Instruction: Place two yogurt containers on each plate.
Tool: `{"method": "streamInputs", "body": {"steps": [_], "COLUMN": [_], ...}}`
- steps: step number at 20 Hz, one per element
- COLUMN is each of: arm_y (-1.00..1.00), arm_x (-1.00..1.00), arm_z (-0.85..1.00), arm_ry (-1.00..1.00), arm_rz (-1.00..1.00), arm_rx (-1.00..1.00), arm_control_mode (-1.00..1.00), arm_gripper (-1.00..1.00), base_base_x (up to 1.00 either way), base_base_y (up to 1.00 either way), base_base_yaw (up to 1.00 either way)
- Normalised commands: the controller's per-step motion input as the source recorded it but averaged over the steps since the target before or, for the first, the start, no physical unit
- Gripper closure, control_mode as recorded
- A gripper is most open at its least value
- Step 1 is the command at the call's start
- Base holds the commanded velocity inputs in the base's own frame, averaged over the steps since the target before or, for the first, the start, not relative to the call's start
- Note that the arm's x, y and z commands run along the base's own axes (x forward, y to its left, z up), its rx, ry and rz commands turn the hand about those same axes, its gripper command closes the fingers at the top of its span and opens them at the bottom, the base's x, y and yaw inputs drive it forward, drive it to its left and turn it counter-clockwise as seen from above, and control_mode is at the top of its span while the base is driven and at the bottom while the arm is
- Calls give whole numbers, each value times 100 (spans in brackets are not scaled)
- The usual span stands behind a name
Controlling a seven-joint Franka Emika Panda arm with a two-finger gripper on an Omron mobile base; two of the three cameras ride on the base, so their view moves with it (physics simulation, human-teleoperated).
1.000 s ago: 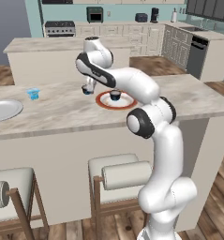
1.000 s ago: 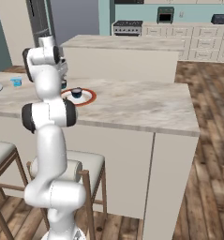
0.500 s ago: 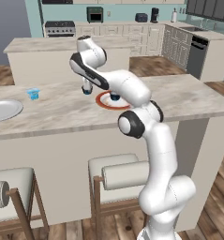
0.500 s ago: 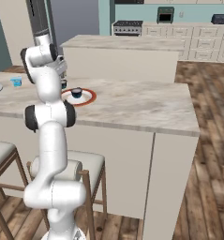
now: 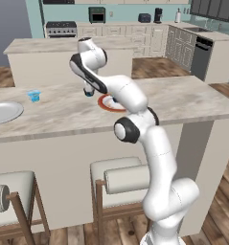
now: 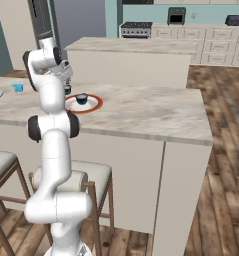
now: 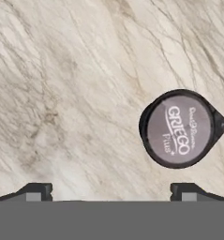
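Yogurt containers are seen at several spots on the marble bench [image 5: 63, 112]. One dark container with a pale lid [image 7: 179, 129] lies directly on the bare bench surface in the hand view, its lid printed with lettering, set to the right of the midline between the fingertips. Another dark container [image 6: 82, 99] stands on the orange-rimmed plate [image 6: 93, 106] in the right base view. A light blue container [image 5: 34, 95] is found further left on the bench, well apart from that plate, and it also shows in the right base view [image 6: 17, 87]. The plain pale plate [image 5: 3, 112] sits at the left end of the bench, near the blue container but not touching it.

The gripper [image 7: 108, 190] is held above the bench, pointed straight down, with its jaws spread wide and nothing between them. In the left base view the gripper [image 5: 89, 92] is seen just left of the orange-rimmed plate [image 5: 105, 103], close above the bench.
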Motion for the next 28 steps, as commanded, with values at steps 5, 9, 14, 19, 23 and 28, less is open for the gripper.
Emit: {"method": "streamInputs", "body": {"steps": [5, 9, 14, 19, 23, 28], "arm_y": [1, 0, 0, 0, 0, 0], "arm_x": [1, 20, 21, 1, 11, 12], "arm_z": [-20, -8, -6, -22, -20, -16], "arm_ry": [-10, -17, -16, -7, 0, 0], "arm_rz": [0, 0, 0, 0, 0, 0], "arm_rx": [0, 0, 0, 5, 8, 11], "arm_control_mode": [-100, -100, -100, -100, -100, -100], "arm_gripper": [-100, -100, -100, -100, -100, -100], "base_base_x": [0, 0, 0, 0, 0, 0], "base_base_y": [0, 0, 0, 0, 0, 0], "base_base_yaw": [0, 0, 0, 0, 0, 0]}}
